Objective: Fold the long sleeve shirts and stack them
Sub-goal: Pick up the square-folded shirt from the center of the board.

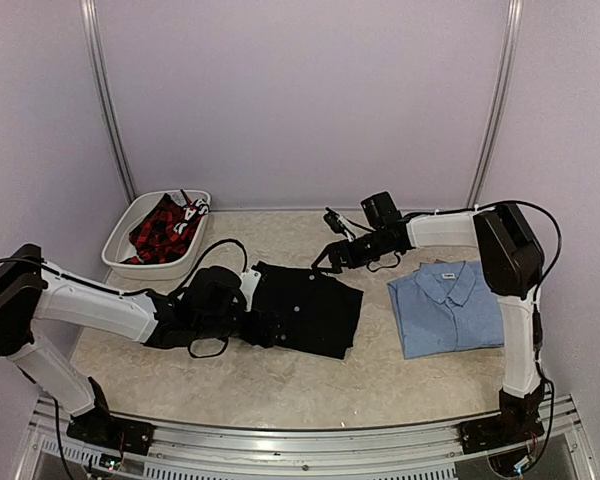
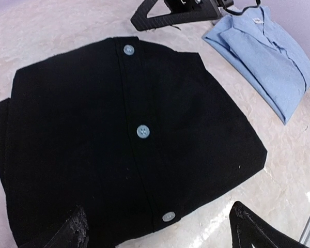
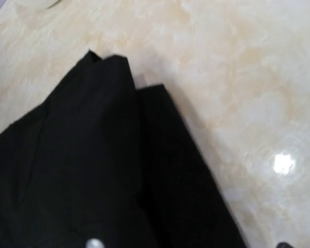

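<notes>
Folded black button-front cloth shirt [image 1: 305,310] lies central on the tabletop [image 1: 280,385], folded light blue collared shirt [image 1: 445,310] near its right edge. Left gripper [image 2: 160,217] gapes over the black one; right gripper [image 1: 330,255], seemingly agape too, holds nothing. Pinching only top layers could unfold it during stacking.

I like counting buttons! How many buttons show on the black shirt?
3, in a row down the black shirt: the far button, the middle button and the near button by the camera. More may hide inside the folds.
</notes>
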Controlling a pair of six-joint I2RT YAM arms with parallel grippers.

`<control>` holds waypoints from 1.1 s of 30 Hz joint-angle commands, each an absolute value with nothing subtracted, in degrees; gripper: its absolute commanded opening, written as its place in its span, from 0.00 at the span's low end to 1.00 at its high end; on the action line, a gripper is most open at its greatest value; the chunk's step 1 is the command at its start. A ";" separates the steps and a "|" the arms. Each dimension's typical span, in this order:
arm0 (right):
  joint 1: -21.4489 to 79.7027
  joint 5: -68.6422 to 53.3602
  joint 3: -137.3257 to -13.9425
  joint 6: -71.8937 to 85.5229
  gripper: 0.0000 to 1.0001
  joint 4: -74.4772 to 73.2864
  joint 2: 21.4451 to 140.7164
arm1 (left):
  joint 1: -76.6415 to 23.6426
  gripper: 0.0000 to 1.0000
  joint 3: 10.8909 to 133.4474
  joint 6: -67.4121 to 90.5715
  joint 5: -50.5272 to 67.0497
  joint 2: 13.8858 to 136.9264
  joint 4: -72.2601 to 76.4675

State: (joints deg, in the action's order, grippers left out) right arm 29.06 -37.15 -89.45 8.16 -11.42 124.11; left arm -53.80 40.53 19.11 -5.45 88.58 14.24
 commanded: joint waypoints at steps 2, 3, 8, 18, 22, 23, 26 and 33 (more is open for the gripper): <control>28.55 -44.29 -92.21 7.12 0.97 -14.46 129.08 | -54.89 0.86 37.93 19.34 -5.11 90.09 16.37; 28.56 -43.93 -92.39 7.10 0.96 -15.01 129.40 | -55.07 0.86 37.64 19.74 -5.28 90.41 16.49; 28.56 -41.46 -85.97 8.38 0.95 -11.63 126.04 | -55.81 0.85 36.06 20.18 -5.50 90.25 18.01; 27.41 -40.61 -82.62 7.51 0.95 -12.34 124.90 | -56.14 0.85 38.13 17.97 -4.90 91.44 17.09; 27.33 -42.70 -83.44 6.21 0.95 -13.64 125.41 | -56.14 0.85 39.43 17.04 -5.54 92.91 14.73; 27.26 -43.70 -84.23 5.49 0.95 -15.02 125.97 | -56.09 0.85 39.60 16.90 -5.67 93.22 14.11; 26.93 -40.66 -84.97 3.80 0.94 -16.18 125.46 | -56.12 0.85 39.80 16.53 -5.61 93.83 12.08; 25.15 -41.86 -89.24 3.14 0.94 -16.29 127.35 | -57.11 0.84 35.93 15.98 -5.77 91.99 12.91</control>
State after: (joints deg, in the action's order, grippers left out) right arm 26.30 -42.17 -85.86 4.49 -14.15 125.95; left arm -56.29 37.85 17.45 -5.17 93.03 13.63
